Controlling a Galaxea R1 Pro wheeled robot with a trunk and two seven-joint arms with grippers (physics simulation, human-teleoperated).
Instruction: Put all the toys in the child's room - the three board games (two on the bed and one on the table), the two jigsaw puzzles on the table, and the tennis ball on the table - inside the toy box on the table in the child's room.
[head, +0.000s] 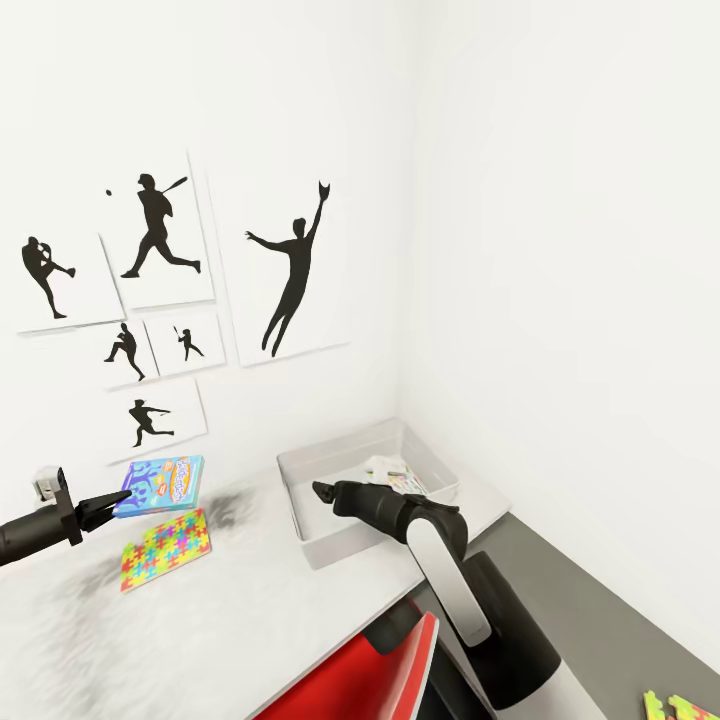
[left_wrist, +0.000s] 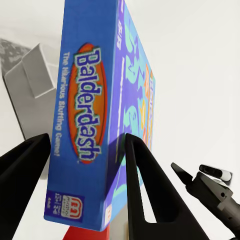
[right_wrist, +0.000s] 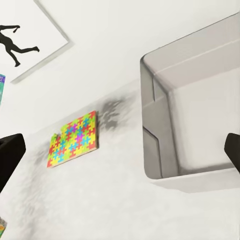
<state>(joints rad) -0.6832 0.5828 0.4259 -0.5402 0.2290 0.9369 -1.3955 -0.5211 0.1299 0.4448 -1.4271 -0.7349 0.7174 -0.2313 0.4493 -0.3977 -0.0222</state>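
My left gripper is shut on a blue board game, held up in the air over the left part of the table. The left wrist view shows its "Balderdash" box clamped between both fingers. A jigsaw puzzle lies flat on the table just below it, also seen in the right wrist view. The pale grey toy box sits at the table's right end, with colourful flat toys inside. My right gripper hovers open over the box's near-left part.
White walls meet in a corner behind the toy box; baseball silhouette pictures hang above the table. A red chair stands at the table's front edge. A jigsaw-patterned piece lies at the lower right on the grey floor.
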